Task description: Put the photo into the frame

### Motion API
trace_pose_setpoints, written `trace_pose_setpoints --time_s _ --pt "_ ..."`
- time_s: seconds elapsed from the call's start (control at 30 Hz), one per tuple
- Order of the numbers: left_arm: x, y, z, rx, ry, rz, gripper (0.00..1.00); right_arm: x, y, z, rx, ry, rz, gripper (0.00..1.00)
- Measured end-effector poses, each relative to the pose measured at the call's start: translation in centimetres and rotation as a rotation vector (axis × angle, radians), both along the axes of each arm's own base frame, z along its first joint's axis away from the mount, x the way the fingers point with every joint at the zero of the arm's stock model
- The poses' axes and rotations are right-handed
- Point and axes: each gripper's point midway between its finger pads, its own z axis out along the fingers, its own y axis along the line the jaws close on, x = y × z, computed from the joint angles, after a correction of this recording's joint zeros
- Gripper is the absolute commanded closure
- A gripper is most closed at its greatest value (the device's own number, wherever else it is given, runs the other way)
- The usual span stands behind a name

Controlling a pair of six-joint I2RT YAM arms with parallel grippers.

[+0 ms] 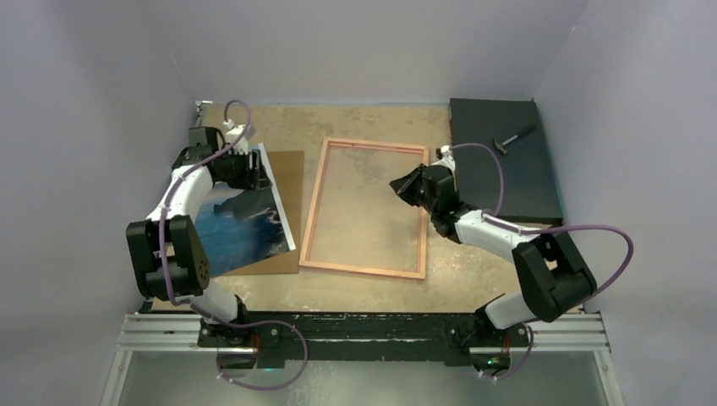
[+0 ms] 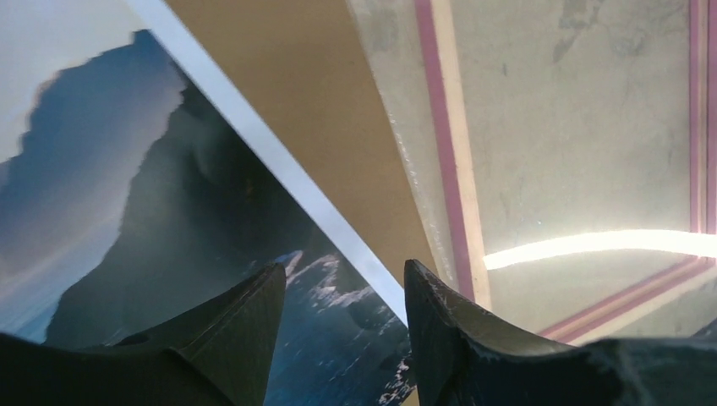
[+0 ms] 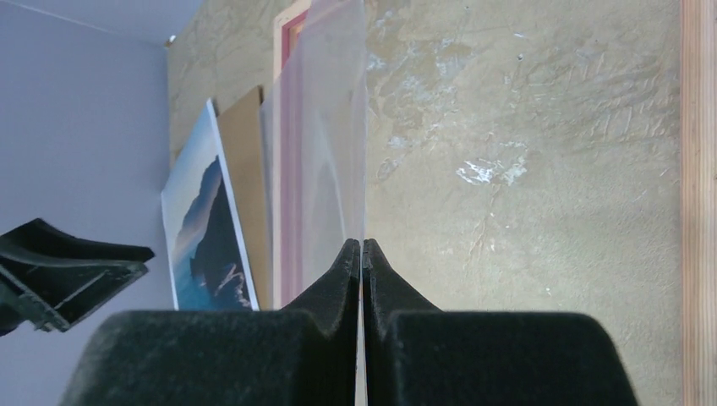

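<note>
Photo: the photo [image 1: 249, 224], a print of dark mountain and blue sky with a white border, lies on the left side of the tabletop [image 1: 372, 123]. It rests on a brown backing board [image 1: 289, 182].
Photo's long axis: runs from far to near, leaning a little, clearly askew to the frame's long sides.
Frame: the frame [image 1: 363, 269] lies flat just to the right of the board, pale wood side up.
Left hand: the left hand [image 2: 342, 292] is at the photo's far end, fingers part open astride its white right edge. Whether they touch the print cannot be told.
Right hand: the right hand [image 3: 362, 254] is pinched shut on the thin edge of the clear pane [image 3: 325, 152], near the frame's right rim.
Key relation: the frame lies rightward from the photo. The left hand is much the nearer to the print, so carrying it across looks like its job.
</note>
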Motion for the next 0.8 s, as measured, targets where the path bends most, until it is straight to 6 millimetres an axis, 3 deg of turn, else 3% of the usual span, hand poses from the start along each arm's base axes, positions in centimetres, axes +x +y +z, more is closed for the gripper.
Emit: trace_pose_setpoints --time_s 0.17,0.3,0.53,0.8 --pt "-0.7 -4.1 -1.3 0.012 0.026 -0.122 0.58 -1.1 -0.4 0.5 0.061 -0.041 -0.009 1.0" --pt "-1.7 -7.5 -3.8 0.018 0.087 -0.228 0.68 -2.5 -0.9 -0.3 0.102 -0.04 -0.013 1.0" --pt "-2.7 -8.4 -8.2 0.034 0.206 -0.27 0.71 -3.8 -1.5 -2.0 0.118 -0.037 -0.016 0.98" --pt "-3.5 -10.0 -9.7 0.034 0.248 -0.319 0.75 -4.1 -1.2 -2.1 0.127 -0.036 0.008 0.71"
